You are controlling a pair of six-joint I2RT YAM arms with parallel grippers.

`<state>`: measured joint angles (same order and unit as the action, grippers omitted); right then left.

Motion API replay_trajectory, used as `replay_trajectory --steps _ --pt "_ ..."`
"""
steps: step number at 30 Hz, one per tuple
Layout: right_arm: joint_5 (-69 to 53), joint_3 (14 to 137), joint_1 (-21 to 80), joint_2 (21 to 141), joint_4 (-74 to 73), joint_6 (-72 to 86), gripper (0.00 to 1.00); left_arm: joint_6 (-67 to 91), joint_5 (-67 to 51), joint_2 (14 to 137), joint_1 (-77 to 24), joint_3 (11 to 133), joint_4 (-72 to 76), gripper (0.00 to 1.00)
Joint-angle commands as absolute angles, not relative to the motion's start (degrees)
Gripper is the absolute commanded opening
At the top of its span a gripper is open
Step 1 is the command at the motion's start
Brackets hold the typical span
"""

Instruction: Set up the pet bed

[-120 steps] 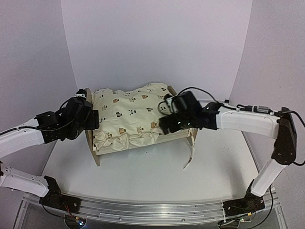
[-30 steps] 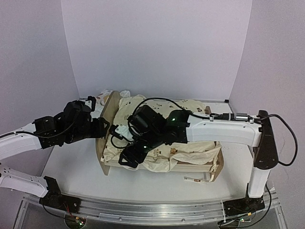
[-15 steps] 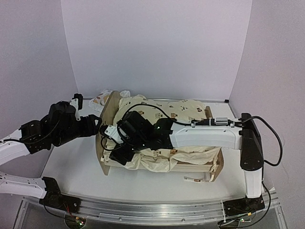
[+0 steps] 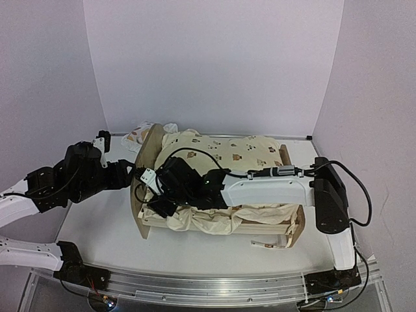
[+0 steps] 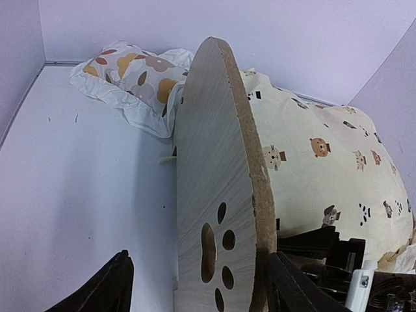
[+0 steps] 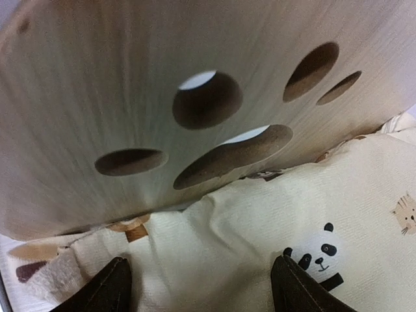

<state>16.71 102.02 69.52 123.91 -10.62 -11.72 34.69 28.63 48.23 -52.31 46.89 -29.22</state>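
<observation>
Across the middle of the white desk (image 4: 97, 224), lengthwise from left to right: the pet bed (image 4: 260, 229), upright on its feet, with its rounded paw-print end board (image 5: 214, 162) at the left. Heaped over the frame and spilling past the near rail: the cream animal-print quilt (image 4: 244, 153), bunched and rumpled at the front-left corner, hiding the base completely.

Judged as the bedding step, part done: frame standing, quilt on but not smoothed, pillow not yet in place.

Left claw (image 5: 195, 292) released, fingers spread wide to either side of the end board's lower part, gripping nothing. Right claw (image 6: 198, 286) likewise released, hovering just over the quilt, close against the inner face of that board, with nothing pinched between the fingers.

Next, probably: pinch the bunched fabric near the front-left corner and draw it flat, or fetch the pillow. Calls for a low, careful approach so as not to nudge the light frame.

Tucked against the outer face of the end board, at the far side: the small leaf-print pillow (image 5: 130, 75), in the open on the left claw's side. Smallest, on the desk just in front of the bed's right end: a thin tan scrap (image 4: 266, 245), too small to identify.
</observation>
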Motion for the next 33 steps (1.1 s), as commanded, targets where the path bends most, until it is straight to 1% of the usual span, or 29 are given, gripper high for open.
replay_trajectory --steps 1,4,6,9,11,13,17,20,28,33 --pt "20.8 101.1 69.5 125.4 -9.0 -12.2 0.66 33.9 29.1 47.2 -52.5 46.8 -29.6 0.71" --pt "21.4 100.5 69.5 125.6 -8.6 -12.3 0.51 33.7 29.0 47.1 -52.5 47.0 -29.7 0.71" --pt "21.5 100.1 69.5 125.3 -8.4 -12.0 0.35 33.7 29.0 46.9 -52.5 47.1 -29.9 0.71" --pt "22.2 99.8 69.5 124.0 -8.3 -11.0 0.15 33.3 28.9 46.8 -52.5 47.4 -29.9 0.71" --pt "23.5 99.5 69.5 122.3 -8.3 -10.4 0.06 33.3 28.6 46.8 -52.5 47.9 -29.8 0.71" --pt "26.7 98.7 69.5 119.8 -8.0 -10.5 0.00 33.2 27.9 46.8 -52.5 48.5 -29.4 0.71" --pt "33.1 96.7 69.0 115.0 -6.3 -12.5 0.00 31.7 26.5 47.9 -52.5 50.3 -28.4 0.70" --pt "35.3 95.3 66.9 111.8 -6.1 -11.9 0.00 30.1 25.4 49.8 -52.6 52.4 -27.7 0.69" --pt "34.1 87.4 60.5 103.0 -6.0 -6.5 0.00 22.8 18.5 54.3 -52.6 57.5 -23.9 0.65" --pt "33.0 82.8 57.4 98.4 -5.9 -3.8 0.00 18.7 13.0 58.5 -52.7 60.0 -21.4 0.64"
